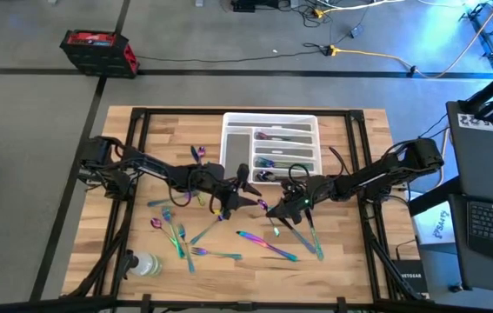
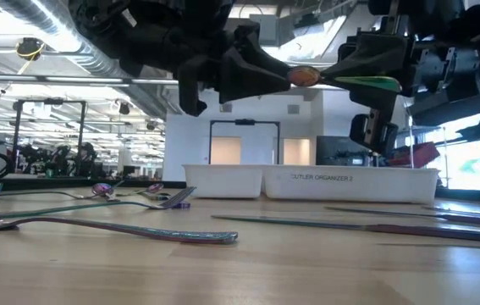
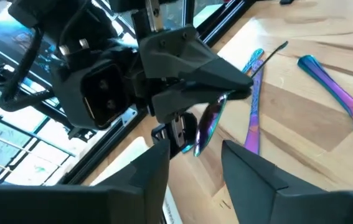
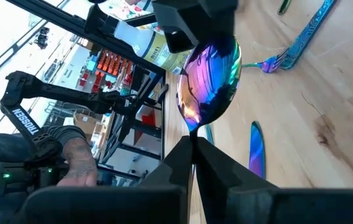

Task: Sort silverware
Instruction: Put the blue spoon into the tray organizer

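I see the wooden table with the 2 dark arms meeting near its middle, in front of the white compartmented tray. In the tray, 3 compartments on the right side hold some pieces of rainbow silverware. More forks, spoons and knives lie loose on the wood, most of them on the near left part and some under the right arm. A clear plastic bottle stands at the near left edge of the table.

The right gripper hangs above the table, just in front of the tray, and its fingers are pressed together on the thin handle of a spoon. The bowl of this spoon points toward the other arm; it is iridescent, blue, purple and green.

The left gripper hangs at the same height, very near, facing the right one. Its 2 fingers stand apart, with the spoon bowl near the gap between them. If they touch the spoon, I cannot tell.

In the right wrist view a person's hand shows beyond the table.
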`<action>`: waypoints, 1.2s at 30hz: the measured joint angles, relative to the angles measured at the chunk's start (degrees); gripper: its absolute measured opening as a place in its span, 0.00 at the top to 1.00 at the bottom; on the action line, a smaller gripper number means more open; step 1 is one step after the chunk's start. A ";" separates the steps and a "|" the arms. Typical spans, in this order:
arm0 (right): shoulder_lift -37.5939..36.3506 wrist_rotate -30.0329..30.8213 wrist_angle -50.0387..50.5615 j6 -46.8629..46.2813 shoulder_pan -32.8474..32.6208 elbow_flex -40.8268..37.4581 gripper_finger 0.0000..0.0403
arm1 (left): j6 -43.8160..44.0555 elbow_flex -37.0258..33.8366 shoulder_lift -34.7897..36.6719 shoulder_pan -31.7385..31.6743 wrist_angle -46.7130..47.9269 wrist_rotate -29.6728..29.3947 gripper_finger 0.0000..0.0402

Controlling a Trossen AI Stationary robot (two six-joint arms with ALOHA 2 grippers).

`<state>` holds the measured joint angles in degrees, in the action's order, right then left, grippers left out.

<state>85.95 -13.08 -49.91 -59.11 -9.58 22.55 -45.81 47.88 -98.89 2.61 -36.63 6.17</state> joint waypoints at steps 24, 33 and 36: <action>0.06 1.40 -0.19 0.48 -0.03 0.04 1.00 | 4.00 1.05 -0.07 1.01 -0.64 1.42 0.96; 0.07 1.70 -0.09 2.92 0.57 0.00 0.98 | 7.56 1.09 0.00 0.92 0.69 1.69 1.00; 0.07 2.77 -0.46 4.46 0.63 0.00 0.94 | 8.44 1.09 0.02 1.00 1.07 0.15 1.00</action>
<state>86.02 -10.31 -50.37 -54.65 -8.95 22.55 -37.37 48.97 -98.88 3.61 -35.56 6.33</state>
